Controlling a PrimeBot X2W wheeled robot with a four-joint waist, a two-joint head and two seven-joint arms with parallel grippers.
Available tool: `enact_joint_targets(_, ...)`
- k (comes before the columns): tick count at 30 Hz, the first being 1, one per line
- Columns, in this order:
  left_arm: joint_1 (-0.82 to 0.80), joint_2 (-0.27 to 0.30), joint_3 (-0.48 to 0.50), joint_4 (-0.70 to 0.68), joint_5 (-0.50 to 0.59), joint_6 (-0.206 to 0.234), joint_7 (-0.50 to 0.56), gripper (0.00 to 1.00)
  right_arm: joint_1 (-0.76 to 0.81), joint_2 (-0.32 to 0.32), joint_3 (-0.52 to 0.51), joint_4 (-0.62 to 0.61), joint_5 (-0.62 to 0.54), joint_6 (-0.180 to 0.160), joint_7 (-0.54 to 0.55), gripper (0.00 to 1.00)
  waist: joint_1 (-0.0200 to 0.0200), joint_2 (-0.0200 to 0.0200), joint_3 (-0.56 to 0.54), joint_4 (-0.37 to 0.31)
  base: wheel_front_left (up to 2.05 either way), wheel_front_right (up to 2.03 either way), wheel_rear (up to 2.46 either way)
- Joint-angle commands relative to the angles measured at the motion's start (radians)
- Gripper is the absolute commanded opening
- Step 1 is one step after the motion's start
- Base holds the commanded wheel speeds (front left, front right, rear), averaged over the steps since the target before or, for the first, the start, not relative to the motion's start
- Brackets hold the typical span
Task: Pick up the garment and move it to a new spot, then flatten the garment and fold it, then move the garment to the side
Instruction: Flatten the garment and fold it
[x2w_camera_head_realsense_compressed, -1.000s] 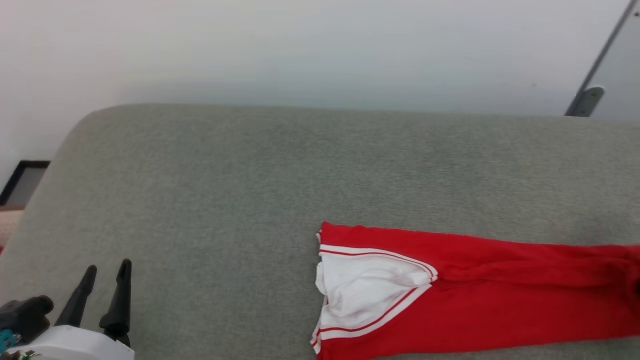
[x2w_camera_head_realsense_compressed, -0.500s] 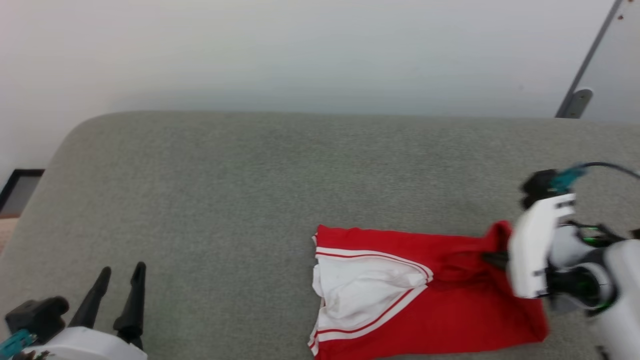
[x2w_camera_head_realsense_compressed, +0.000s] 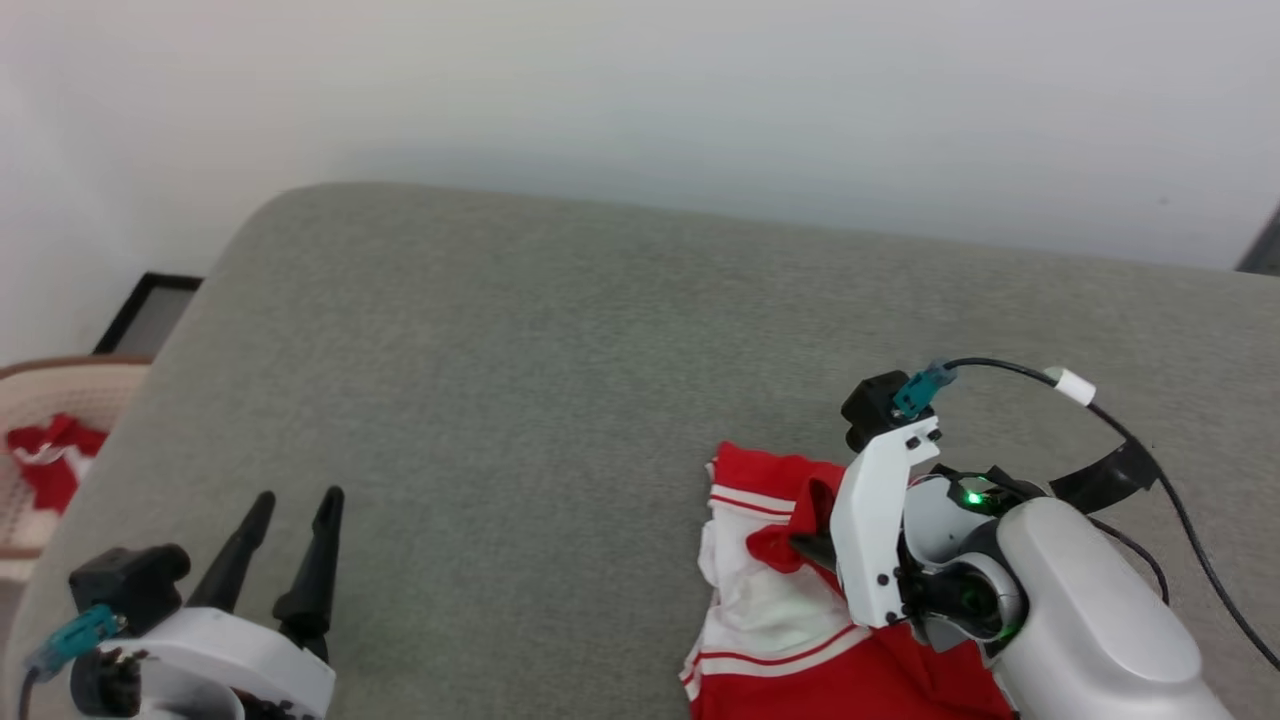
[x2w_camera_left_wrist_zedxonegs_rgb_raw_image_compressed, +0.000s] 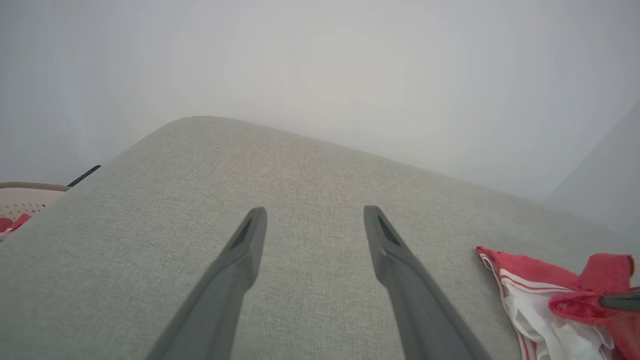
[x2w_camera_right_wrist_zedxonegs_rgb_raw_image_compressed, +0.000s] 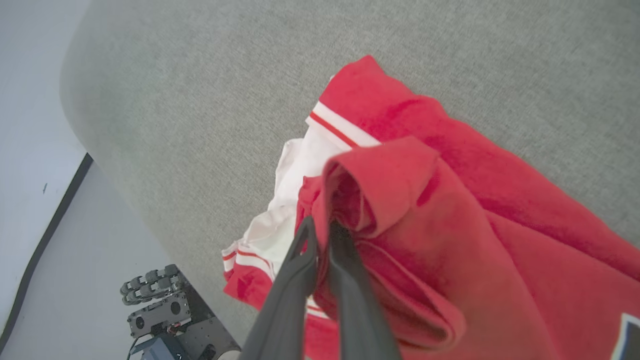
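The garment (x2w_camera_head_realsense_compressed: 768, 612), red with a white sleeve and red-and-white striped trim, lies bunched at the lower right of the grey cushioned surface (x2w_camera_head_realsense_compressed: 560, 380). My right gripper (x2w_camera_head_realsense_compressed: 812, 548) is shut on a fold of its red cloth, lifted over the white sleeve. In the right wrist view the gripper (x2w_camera_right_wrist_zedxonegs_rgb_raw_image_compressed: 322, 226) pinches that doubled-over red edge of the garment (x2w_camera_right_wrist_zedxonegs_rgb_raw_image_compressed: 450, 200). A dark corner of lettering shows at that view's lower right. My left gripper (x2w_camera_head_realsense_compressed: 298, 497) hovers open over bare cushion at the lower left, well apart from the garment (x2w_camera_left_wrist_zedxonegs_rgb_raw_image_compressed: 530, 295). Nothing is between its jaws (x2w_camera_left_wrist_zedxonegs_rgb_raw_image_compressed: 315, 211).
A pale basket (x2w_camera_head_realsense_compressed: 30, 400) holding red and white cloth stands off the cushion's left edge. A dark-framed panel (x2w_camera_head_realsense_compressed: 150, 310) leans against the white wall behind it. The cushion's rounded edge drops to the floor, where my wheeled base (x2w_camera_right_wrist_zedxonegs_rgb_raw_image_compressed: 160, 310) shows.
My right gripper has come into view and carried the garment's red right end leftward over the white sleeve, shortening the spread cloth. The head camera has also shifted. The left gripper stays open.
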Motion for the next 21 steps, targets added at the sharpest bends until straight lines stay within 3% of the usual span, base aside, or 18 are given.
enact_joint_targets(1, -0.009, -0.007, -0.003, 0.003, 0.003, -0.005, -0.002, 1.00, -0.014, 0.006, 0.007, 0.013, -0.011, -0.002, -0.010, 0.00, 0.0000, 0.0000, 0.009, 0.030, 0.00, 0.00, 0.00)
enact_joint_targets(4, -0.018, -0.013, -0.007, 0.015, 0.005, -0.006, -0.006, 1.00, -0.036, 0.023, 0.023, 0.082, -0.025, -0.002, -0.057, 0.00, 0.0000, 0.0000, 0.013, 0.038, 0.00, 0.00, 0.00)
enact_joint_targets(5, -0.020, -0.016, -0.007, 0.019, 0.004, -0.007, -0.008, 1.00, -0.044, 0.026, 0.025, 0.106, -0.027, -0.002, -0.072, 0.40, 0.0000, 0.0000, 0.013, 0.039, 0.00, 0.00, 0.00)
enact_joint_targets(6, -0.021, -0.018, -0.008, 0.023, 0.004, -0.008, -0.008, 1.00, -0.050, 0.030, 0.029, 0.123, -0.027, -0.002, -0.084, 0.91, 0.0000, 0.0000, 0.014, 0.039, 0.00, 0.00, 0.00)
enact_joint_targets(7, -0.020, -0.018, -0.006, 0.027, 0.003, -0.009, -0.010, 1.00, -0.054, 0.034, 0.031, 0.139, -0.022, -0.002, -0.093, 1.00, 0.0000, 0.0000, 0.014, 0.037, 0.00, 0.00, 0.00)
enact_joint_targets(13, -0.003, -0.012, 0.014, 0.040, -0.009, -0.011, -0.020, 1.00, -0.080, 0.020, 0.061, 0.148, 0.027, -0.002, -0.125, 1.00, 0.0000, 0.0000, 0.008, -0.001, 0.00, 0.00, 0.00)
enact_joint_targets(21, 0.021, -0.002, 0.037, 0.032, -0.012, -0.010, -0.028, 1.00, -0.045, -0.076, 0.070, 0.033, 0.101, -0.002, -0.201, 1.00, 0.0000, 0.0000, -0.001, -0.071, 0.00, 0.00, 0.00)
